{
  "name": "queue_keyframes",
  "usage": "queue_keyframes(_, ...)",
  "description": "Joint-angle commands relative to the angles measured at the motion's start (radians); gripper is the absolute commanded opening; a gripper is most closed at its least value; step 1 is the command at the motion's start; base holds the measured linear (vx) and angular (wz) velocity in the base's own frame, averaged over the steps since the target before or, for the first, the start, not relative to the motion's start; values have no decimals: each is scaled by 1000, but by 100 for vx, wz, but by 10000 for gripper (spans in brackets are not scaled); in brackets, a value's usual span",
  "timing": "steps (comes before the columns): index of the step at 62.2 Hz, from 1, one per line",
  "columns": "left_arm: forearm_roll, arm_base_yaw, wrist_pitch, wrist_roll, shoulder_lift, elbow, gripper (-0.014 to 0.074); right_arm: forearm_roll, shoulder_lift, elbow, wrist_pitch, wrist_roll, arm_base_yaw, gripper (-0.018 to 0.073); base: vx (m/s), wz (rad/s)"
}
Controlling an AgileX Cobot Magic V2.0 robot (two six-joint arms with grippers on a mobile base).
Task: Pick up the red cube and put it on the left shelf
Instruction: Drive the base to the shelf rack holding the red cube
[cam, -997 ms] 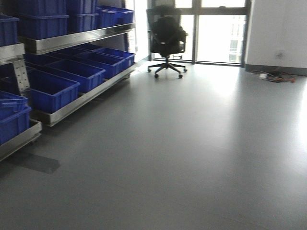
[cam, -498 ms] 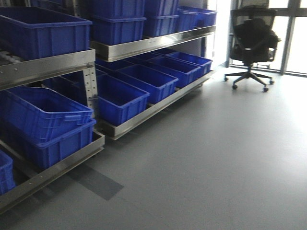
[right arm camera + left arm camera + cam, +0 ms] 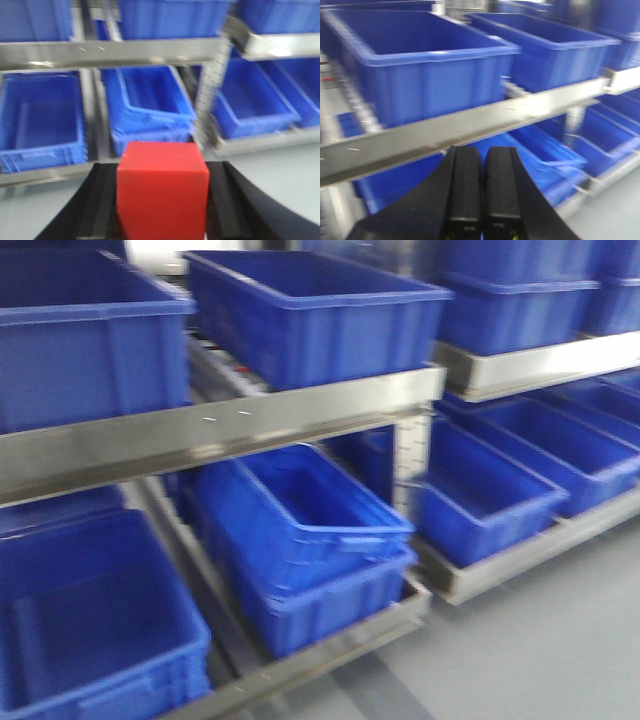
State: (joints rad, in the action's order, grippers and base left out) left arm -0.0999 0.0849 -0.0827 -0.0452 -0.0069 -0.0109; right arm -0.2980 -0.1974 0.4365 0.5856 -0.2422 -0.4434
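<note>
The red cube (image 3: 162, 192) sits between the black fingers of my right gripper (image 3: 162, 210), which is shut on it. Beyond it stands the left shelf (image 3: 150, 52), a tiered grey steel rack holding deep-blue crates (image 3: 150, 102). The shelf fills the front view (image 3: 250, 425), with blue crates (image 3: 310, 520) on both tiers. My left gripper (image 3: 482, 172) is shut and empty, its fingers pressed together in front of the shelf rail (image 3: 470, 122). Neither gripper shows in the front view.
Grey floor (image 3: 560, 640) lies at the lower right of the front view. A perforated steel upright (image 3: 210, 95) splits two shelf bays. More blue crates (image 3: 555, 45) stand on the upper tier.
The front view has swung left and closer to the shelf. The office chair and windows have left the view, and crates now fill it.
</note>
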Motion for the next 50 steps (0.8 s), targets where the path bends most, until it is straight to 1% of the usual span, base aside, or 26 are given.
queue_keyframes(1,-1,4,89,5,-12,-24,101,-22,-12,28,-79,9,2,123,55,91)
queue_keyframes(13,-1,4,89,5,-12,-24,102,-22,-12,28,-79,9,2,123,53,87)
queue_keyframes(24,-1,4,89,5,-12,-24,101,-22,-12,28,-79,9,2,123,48,71)
queue_keyframes(39,-1,4,89,5,-12,-24,101,-22,-12,28,-79,9,2,123,38,44)
queue_keyframes(50,-1,4,89,5,-12,-24,101,-22,-12,28,-79,9,2,123,27,27)
